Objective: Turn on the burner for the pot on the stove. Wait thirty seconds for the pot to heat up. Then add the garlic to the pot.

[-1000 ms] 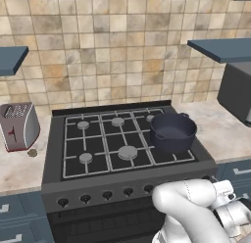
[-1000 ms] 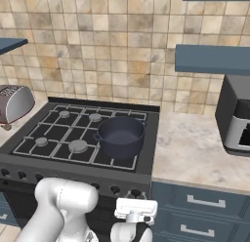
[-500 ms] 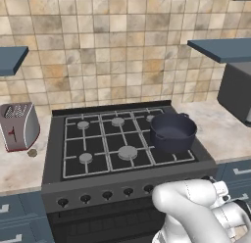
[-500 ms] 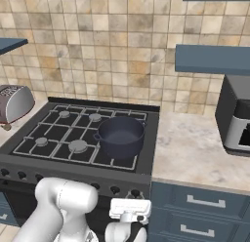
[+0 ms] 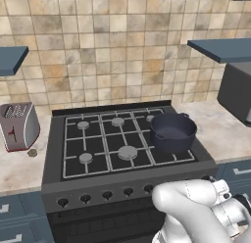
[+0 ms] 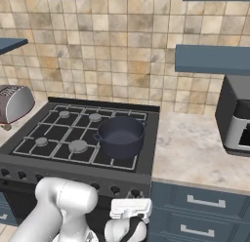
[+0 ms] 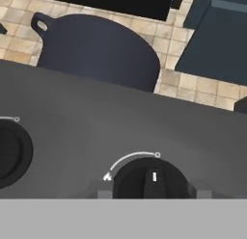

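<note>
The dark navy pot [image 5: 172, 132] [image 6: 120, 136] stands on the front right grate of the stove [image 5: 98, 187] [image 6: 29, 160]. In the hand view the pot [image 7: 96, 50] rises behind the stove's front panel [image 7: 72, 103]. My gripper [image 7: 152, 193] is low at that panel, its two fingertips [image 7: 105, 193] open on either side of a dark knob [image 7: 152, 180] whose white mark points straight up. The garlic [image 5: 32, 152], a tiny tan lump, lies on the counter left of the stove, by the toaster.
A silver toaster [image 5: 18, 125] [image 6: 14, 103] stands on the left counter. A dark oven-like appliance [image 6: 237, 119] [image 5: 238, 95] sits on the right counter, under a blue shelf [image 6: 212, 58]. Another knob [image 7: 9, 151] is at the left. Blue drawers [image 6: 205, 202] are beside my hand.
My hand has stayed at the stove's front panel with hardly any visible shift. Pot and garlic lie where they were.
</note>
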